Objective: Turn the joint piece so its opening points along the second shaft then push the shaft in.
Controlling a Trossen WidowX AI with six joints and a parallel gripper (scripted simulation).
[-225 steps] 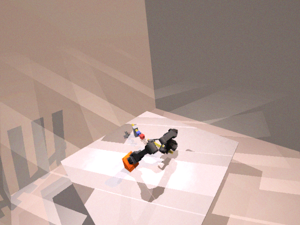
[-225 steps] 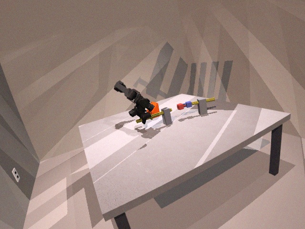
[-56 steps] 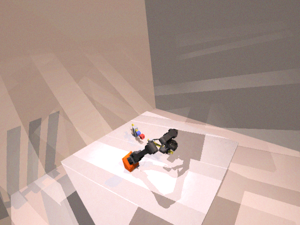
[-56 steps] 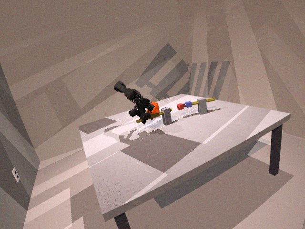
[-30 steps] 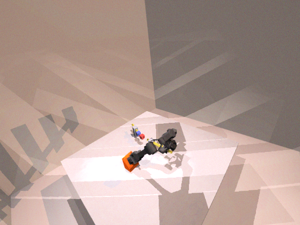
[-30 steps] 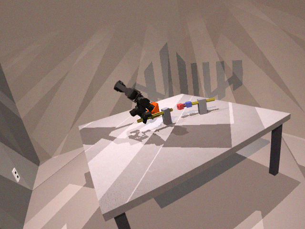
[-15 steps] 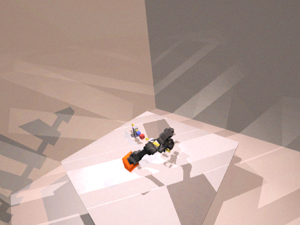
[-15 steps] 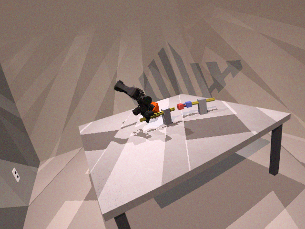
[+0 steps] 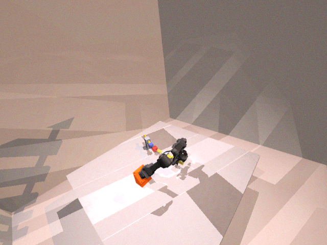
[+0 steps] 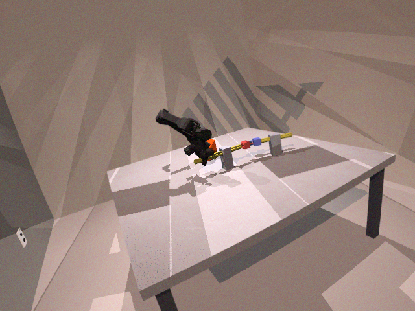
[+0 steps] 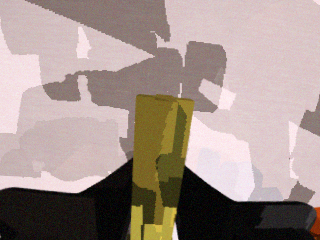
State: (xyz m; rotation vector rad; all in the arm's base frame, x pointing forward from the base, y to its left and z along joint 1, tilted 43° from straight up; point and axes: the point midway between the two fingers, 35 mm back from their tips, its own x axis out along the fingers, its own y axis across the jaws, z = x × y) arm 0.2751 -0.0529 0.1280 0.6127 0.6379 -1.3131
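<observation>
The red square joint piece [image 9: 154,148] [image 10: 244,144] is hinged to the blue piece [image 9: 150,145] [image 10: 256,141] on the first yellow shaft [image 10: 286,135], which is fixed in a grey block [image 9: 147,142] [image 10: 275,146]. The second yellow shaft [image 9: 159,151] [image 10: 235,147] [image 11: 157,122] passes through the other grey block [image 10: 227,159]. Its inner end meets the red piece in the exterior view; how far it sits in the opening cannot be told. My gripper [image 10: 204,161] [image 11: 155,160] is shut on this shaft near its outer end, beyond the block.
The orange arm base [image 9: 141,177] [image 10: 212,145] stands on the pale table [image 9: 126,221] [image 10: 234,214], beside the line of shafts. The arm reaches over the second shaft and hides its block in the top view. Patchy shadows cross the table.
</observation>
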